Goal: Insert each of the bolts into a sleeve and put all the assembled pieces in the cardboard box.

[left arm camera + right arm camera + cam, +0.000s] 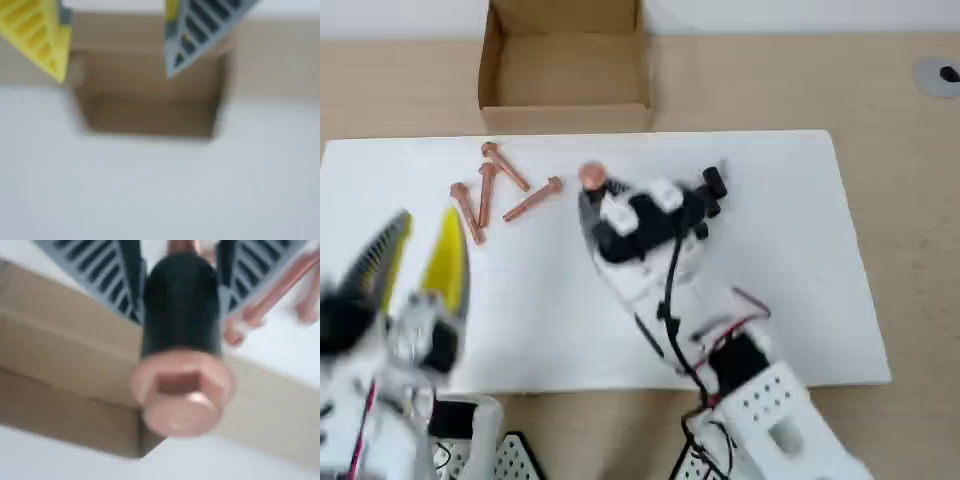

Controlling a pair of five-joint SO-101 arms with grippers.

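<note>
Copper bolt (pixel 181 392) in black sleeve (pixel 181 337), gripped by right pincer (pixel 180 315), left pincer (pixel 115 77) spread wide

The worktop (pixel 910 200) is of light brown wood. On its middle lies a large white sheet (pixel 790 260), rectangular, with the long side going across. Bare wood shows beyond the far edge of the sheet, on the right of it, and in a narrow band along its near edge. Near the far right corner of the worktop, well apart from the sheet, lies a small grey round disc (pixel 932 78) with a dark spot on it.
</note>
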